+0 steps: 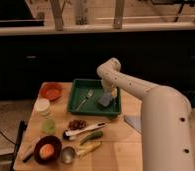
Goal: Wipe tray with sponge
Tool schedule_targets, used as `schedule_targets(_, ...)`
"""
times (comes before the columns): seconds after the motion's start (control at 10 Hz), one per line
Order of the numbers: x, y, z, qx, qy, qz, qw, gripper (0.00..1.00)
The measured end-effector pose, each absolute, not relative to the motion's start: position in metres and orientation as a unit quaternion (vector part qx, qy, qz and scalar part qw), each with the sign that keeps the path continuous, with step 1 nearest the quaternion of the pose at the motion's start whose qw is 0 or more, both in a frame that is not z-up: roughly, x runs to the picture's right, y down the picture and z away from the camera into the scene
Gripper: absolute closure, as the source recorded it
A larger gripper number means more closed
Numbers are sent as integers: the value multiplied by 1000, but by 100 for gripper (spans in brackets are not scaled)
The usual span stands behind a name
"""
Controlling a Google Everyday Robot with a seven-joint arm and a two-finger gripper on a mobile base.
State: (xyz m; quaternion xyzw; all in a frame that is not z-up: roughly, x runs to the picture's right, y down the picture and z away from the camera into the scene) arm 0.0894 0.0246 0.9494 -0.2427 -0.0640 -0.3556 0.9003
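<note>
The green tray [77, 104] sits at the back middle of the wooden table. The grey-blue sponge [105, 101] is held inside it at the right end, tilted up. My gripper [108, 93] reaches down from the white arm's bend [109, 69] and pinches the sponge. A silver fork [84, 99] lies in the tray's left half, apart from the sponge.
An orange bowl [51, 91] stands left of the tray. A white cup [42, 105], a green cup [48, 125], a dark bowl [46, 149], grapes [77, 123], a spoon [84, 130] and vegetables [91, 136] fill the front left. A grey-blue cloth [133, 122] lies at right.
</note>
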Motion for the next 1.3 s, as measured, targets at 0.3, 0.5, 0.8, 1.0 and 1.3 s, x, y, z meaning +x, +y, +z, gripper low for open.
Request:
schedule_targets(0.3, 58, 27, 944, -229, -98, -387, 888, 98)
schedule_targets(0.5, 56, 27, 941, -224, -110, -394, 885, 98)
schedule_targets(0.8, 54, 27, 941, -224, -110, -395, 884, 98)
schedule_targets(1.0, 55, 27, 941, -224, -110, -394, 885, 98)
schedule_targets(1.3, 54, 27, 941, -224, -111, -394, 884, 98)
